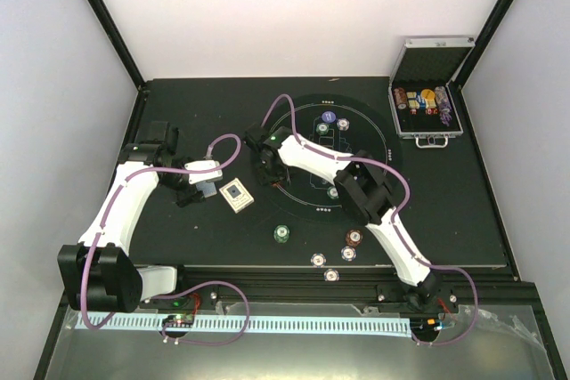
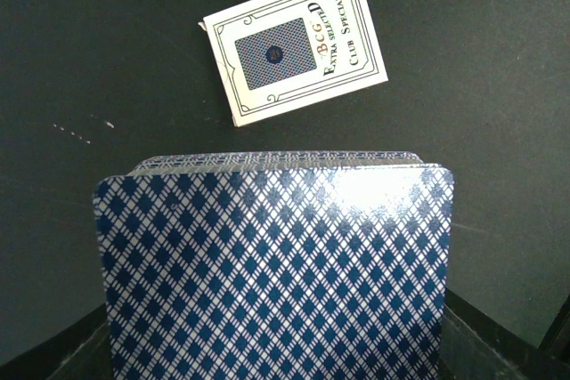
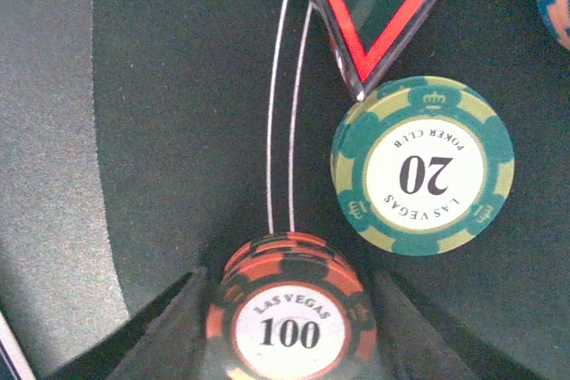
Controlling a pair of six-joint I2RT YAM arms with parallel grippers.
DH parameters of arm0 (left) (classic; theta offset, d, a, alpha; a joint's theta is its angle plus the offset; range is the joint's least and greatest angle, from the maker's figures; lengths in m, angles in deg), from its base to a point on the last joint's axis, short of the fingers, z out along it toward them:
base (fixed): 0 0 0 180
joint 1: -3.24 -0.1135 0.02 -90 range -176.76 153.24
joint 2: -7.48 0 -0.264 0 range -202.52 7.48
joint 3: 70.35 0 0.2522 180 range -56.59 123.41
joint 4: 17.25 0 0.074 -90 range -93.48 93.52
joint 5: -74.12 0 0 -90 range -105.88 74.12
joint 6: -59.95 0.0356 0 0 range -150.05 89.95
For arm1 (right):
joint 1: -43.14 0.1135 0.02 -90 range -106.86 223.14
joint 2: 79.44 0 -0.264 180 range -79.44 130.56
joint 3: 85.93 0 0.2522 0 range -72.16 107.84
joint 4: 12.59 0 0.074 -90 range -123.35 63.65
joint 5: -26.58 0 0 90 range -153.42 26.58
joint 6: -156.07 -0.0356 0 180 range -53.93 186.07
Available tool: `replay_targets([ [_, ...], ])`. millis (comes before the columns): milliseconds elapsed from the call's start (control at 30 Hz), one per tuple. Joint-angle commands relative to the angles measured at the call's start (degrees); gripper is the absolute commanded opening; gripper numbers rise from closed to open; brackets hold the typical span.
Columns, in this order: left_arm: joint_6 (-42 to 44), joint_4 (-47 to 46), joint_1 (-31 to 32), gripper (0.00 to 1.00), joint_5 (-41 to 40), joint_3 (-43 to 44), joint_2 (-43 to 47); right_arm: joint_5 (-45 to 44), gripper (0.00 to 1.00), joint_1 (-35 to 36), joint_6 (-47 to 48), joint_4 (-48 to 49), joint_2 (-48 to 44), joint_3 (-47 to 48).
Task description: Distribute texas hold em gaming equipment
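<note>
My left gripper (image 1: pixel 198 186) is shut on a deck of blue diamond-backed playing cards (image 2: pixel 276 264), which fills the lower middle of the left wrist view. The cream card box (image 2: pixel 296 44) lies flat on the black table just beyond the deck. My right gripper (image 1: pixel 267 169) reaches left across the round mat (image 1: pixel 378 135). Its dark fingers (image 3: pixel 169 331) press both sides of a short stack of red-orange "100" chips (image 3: pixel 289 309). Beside that stack lie a green "20" chip (image 3: pixel 423 166) and the tip of a red triangular marker (image 3: pixel 383 15).
More chips lie near the front edge: a green one (image 1: pixel 282 233), a red-brown one (image 1: pixel 354 238) and several pale ones (image 1: pixel 317 259). Others sit at the mat's far side (image 1: pixel 329 119). An open silver case (image 1: pixel 427 100) with chip rolls stands back right.
</note>
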State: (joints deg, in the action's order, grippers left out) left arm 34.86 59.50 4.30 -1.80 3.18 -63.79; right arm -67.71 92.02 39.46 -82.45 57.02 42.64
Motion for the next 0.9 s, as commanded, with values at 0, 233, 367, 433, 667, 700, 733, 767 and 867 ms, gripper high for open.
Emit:
replay_targets([
  [0, 0.8, -0.4, -0.4, 0.02, -0.2, 1.4, -0.2, 0.1, 0.58, -0.4, 0.5, -1.8, 0.1, 2.0],
  [233, 0.8, -0.2, -0.5, 0.02, 0.3, 1.5, 0.0, -1.2, 0.69, -0.3, -0.2, -2.3, -13.0, -5.1],
  [367, 1.1, -0.2, -0.5, 0.01, 0.3, 1.5, 0.3, -2.7, 0.71, -0.3, -2.3, -1.2, -24.2, -16.6],
  [433, 1.3, -0.3, -0.4, 0.02, 0.5, 1.4, 0.3, -4.4, 0.73, -0.4, -4.4, -0.4, -30.5, -24.3],
  [667, 1.4, -0.2, -0.4, 0.02, 1.6, 2.1, -0.5, -5.8, 0.79, -1.1, -14.5, -0.4, -48.5, -50.9],
  [700, 1.3, -0.1, -0.4, 0.02, 1.6, 2.2, -0.5, -5.9, 0.8, -1.1, -15.9, -0.6, -51.0, -53.5],
  [733, 1.4, -0.2, -0.5, 0.01, 1.6, 2.2, -0.6, -6.4, 0.81, -1.2, -17.1, -0.8, -52.8, -55.5],
  [767, 1.5, -0.4, -0.4, 0.02, 1.6, 2.1, -0.6, -6.6, 0.81, -1.3, -18.2, -0.9, -54.5, -57.3],
  [867, 1.7, -0.6, -0.5, 0.01, 1.6, 1.8, -0.7, -6.7, 0.82, -2.0, -20.5, -0.8, -58.7, -61.6],
])
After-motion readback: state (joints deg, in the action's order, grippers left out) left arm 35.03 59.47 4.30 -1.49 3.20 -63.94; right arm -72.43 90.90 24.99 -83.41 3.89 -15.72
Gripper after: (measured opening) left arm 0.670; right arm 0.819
